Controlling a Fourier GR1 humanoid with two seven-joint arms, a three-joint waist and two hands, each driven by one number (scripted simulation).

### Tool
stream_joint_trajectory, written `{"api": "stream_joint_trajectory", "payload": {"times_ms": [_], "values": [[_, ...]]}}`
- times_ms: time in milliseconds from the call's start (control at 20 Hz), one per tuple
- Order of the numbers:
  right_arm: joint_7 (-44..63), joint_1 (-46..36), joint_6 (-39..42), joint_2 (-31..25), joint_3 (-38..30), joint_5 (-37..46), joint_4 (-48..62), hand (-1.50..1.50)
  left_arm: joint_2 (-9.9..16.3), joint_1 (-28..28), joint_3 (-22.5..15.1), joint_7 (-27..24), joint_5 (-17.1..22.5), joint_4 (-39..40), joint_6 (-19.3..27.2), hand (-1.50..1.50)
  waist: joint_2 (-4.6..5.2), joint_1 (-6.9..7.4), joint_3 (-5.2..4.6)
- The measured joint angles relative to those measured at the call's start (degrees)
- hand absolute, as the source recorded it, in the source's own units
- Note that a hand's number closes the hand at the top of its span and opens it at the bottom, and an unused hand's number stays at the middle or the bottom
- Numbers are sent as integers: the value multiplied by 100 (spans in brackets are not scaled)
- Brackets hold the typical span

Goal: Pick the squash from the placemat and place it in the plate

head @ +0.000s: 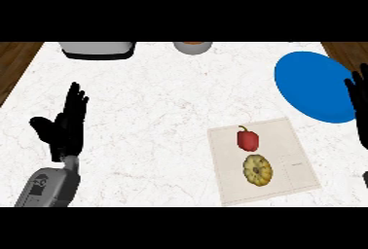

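Lying flat on the beige placemat [273, 146], the yellow squash [257, 169] sits just below a red pepper [248, 139], close but not touching it. Up and to the right of the placemat is the blue plate [313, 82], apart from it on the white marble worktop [158, 97]. Well left of the placemat, the left hand [61, 127] is open, fingers straight (holding nothing). Right of the placemat, at the view's edge, the right hand [358, 102] shows straight fingers overlapping the plate's rim.

Left hand [63, 127] open at frame left, fingers straight up, grey forearm [49, 187] below, right hand [358, 104] open at right edge
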Motion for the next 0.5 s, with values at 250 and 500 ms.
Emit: {"api": "stream_joint_trajectory", "payload": {"times_ms": [250,500], "values": [[189,-417,1160,-425,1119,521,-293,150,176,-131,-253,200,-119,-43,-305,0,158,257,25],[-434,-913,1797,-1155,2010,2016,-529,-150,304,-137,-496,472,-135,13,-669,0,159,388,-15]]}}
